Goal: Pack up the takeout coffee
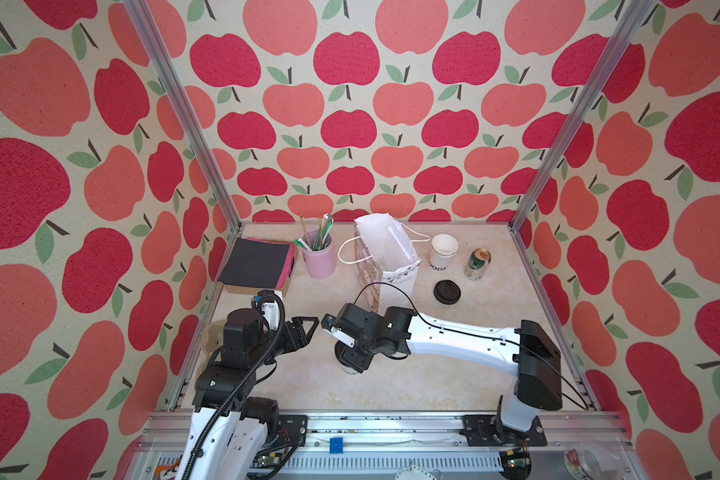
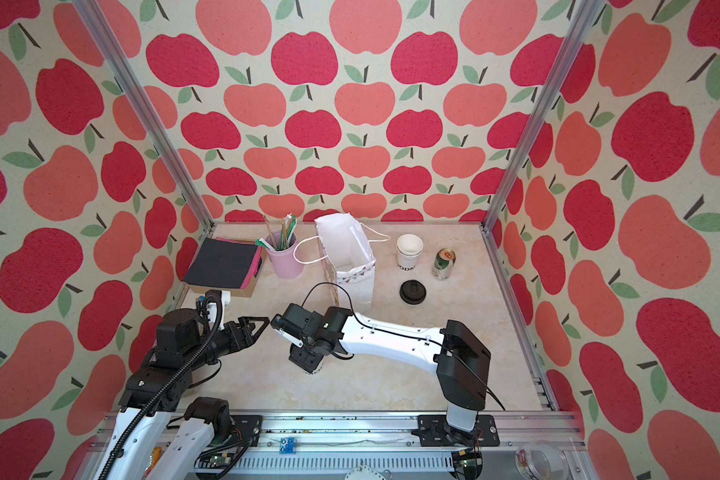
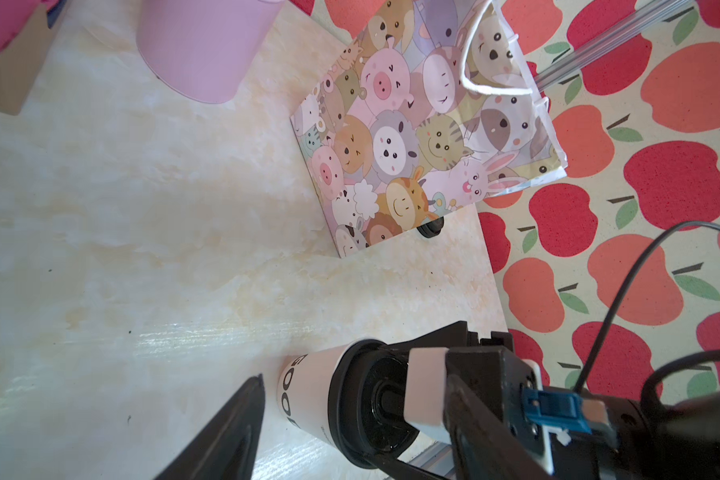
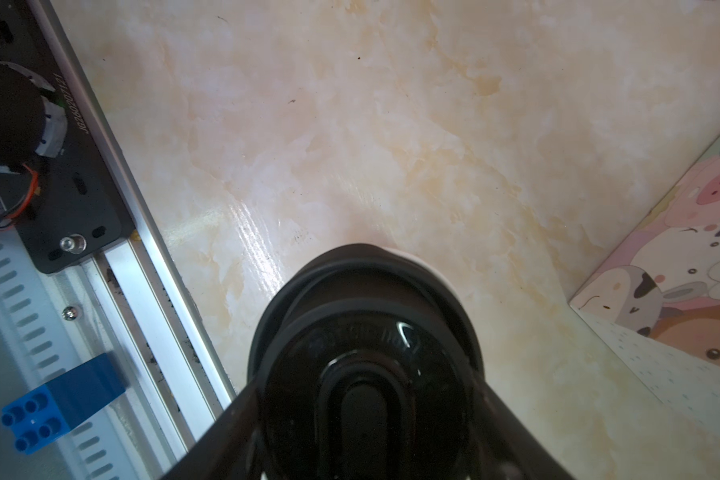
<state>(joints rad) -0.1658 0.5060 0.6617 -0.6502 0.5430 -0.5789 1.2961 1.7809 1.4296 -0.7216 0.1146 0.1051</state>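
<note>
At the far left we saw a black-topped box [image 1: 258, 264] at the back of the marble table [image 1: 391, 386]. In front of it hung the left gripper [image 1: 313, 326], pointing toward the middle; nothing was between its fingers, and we could not tell how far apart the jaws stood. Behind it stood a pink cup of straws [image 1: 321, 259].

Next came the takeout coffee [image 3: 308, 395], near the middle of the table, in front of the animal-print gift bag [image 1: 385, 257] and apart from it. The right gripper [image 4: 366, 395] came down on it from above, its fingers pressed against opposite sides of the black lid. We could not tell whether the cup's base touched the table.

Right of the bag stood a stack of white cups [image 1: 443, 251], a loose black lid [image 1: 447, 291] in front of them, and a green can [image 1: 478, 264] furthest right.
</note>
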